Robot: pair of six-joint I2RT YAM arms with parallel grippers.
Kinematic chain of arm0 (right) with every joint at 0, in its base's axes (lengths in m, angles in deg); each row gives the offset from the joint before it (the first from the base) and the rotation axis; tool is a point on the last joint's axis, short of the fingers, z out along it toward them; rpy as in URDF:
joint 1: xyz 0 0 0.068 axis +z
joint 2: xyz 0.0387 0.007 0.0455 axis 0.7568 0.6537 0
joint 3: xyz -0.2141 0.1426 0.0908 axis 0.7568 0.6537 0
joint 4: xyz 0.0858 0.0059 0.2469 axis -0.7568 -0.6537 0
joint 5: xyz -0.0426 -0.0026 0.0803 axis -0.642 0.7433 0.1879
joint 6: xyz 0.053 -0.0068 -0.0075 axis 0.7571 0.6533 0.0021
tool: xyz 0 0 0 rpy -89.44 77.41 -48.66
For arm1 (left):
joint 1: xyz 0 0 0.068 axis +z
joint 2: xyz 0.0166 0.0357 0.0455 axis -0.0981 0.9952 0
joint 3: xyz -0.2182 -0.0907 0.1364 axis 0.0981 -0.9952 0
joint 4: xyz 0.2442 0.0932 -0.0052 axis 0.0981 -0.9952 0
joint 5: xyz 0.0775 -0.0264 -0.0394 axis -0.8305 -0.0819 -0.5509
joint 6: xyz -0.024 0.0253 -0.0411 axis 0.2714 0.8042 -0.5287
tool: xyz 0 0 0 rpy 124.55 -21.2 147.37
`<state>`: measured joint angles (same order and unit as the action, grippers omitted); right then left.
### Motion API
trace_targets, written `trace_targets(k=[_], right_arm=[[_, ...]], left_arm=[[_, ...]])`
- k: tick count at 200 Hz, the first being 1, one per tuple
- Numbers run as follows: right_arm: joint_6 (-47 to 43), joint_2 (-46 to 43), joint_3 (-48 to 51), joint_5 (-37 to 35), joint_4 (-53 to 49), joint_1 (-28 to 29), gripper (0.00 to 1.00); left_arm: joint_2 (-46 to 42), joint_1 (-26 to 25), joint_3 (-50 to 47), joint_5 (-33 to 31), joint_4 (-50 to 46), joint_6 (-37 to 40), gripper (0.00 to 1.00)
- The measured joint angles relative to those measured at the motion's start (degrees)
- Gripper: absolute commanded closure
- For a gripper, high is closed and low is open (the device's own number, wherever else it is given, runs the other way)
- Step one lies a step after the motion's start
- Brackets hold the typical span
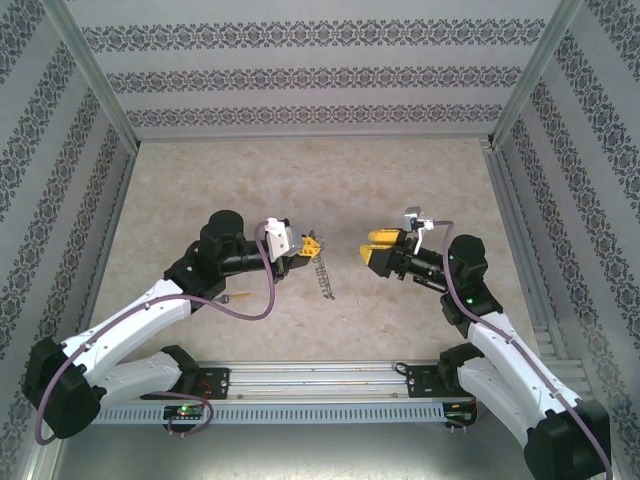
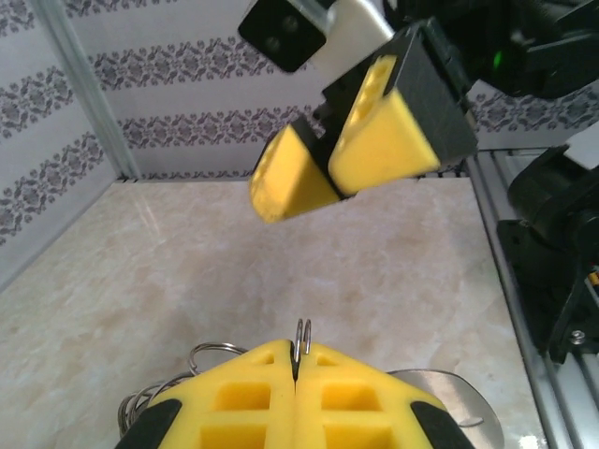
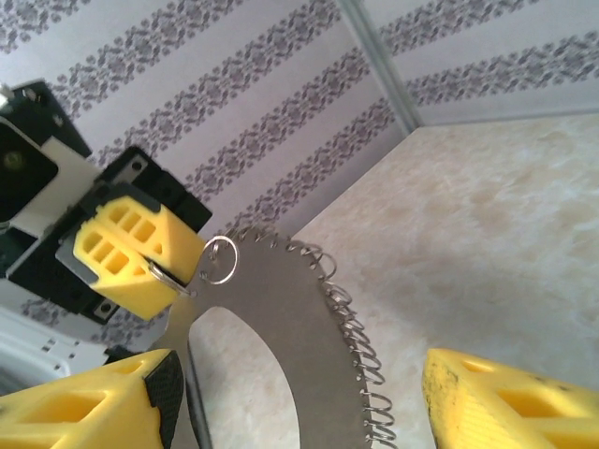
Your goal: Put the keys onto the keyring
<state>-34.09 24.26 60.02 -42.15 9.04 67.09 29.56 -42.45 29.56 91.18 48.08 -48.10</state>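
Above the middle of the desk (image 1: pixel 400 180), the keyring (image 1: pixel 322 272) hangs from the left gripper (image 1: pixel 303 247). Seen from the right wrist, it is a curved, flat grey metal band (image 3: pixel 281 318) with a row of small wire loops along its outer edge and one larger wire ring (image 3: pixel 220 259) at its top. The left gripper (image 3: pixel 154 267) is clamped on a thin wire loop at that top end. From the left wrist, its two yellow fingers (image 2: pixel 234 393) press together, with the wire loop (image 2: pixel 301 335) poking up out of the seam between them. More coils show on the left and a piece of the band on the right.

Just right of the keyring and not touching it, the right gripper (image 1: pixel 372 252) faces the left one, its yellow fingers (image 3: pixel 505 402) spread apart and holding nothing. The left wrist camera sees it (image 2: pixel 328 168) tilted above the desk.

Nearer and to the left, by the left arm, a tiny brass-coloured key (image 1: pixel 237 296) lies on the desk. It is too small to make out in detail. Patterned walls (image 1: pixel 320 60) close in the left, far and right sides.
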Motion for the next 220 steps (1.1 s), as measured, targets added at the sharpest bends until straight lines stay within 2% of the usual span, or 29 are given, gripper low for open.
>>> trace_targets(k=[58,128,220], right_arm=[[-2.78,2.19,-4.28,4.48,0.07,5.66,0.52],[-5.38,5.84,-7.65,6.38,0.33,9.53,0.57],[-7.19,9.51,-8.98,6.36,0.44,12.90,0.60]], left_arm=[[3.04,0.00,8.26,6.80,-8.90,-1.75,1.00],[6.78,0.00,11.91,11.63,-16.09,-3.34,1.00],[6.78,0.00,11.91,12.04,-17.22,-3.52,1.00]])
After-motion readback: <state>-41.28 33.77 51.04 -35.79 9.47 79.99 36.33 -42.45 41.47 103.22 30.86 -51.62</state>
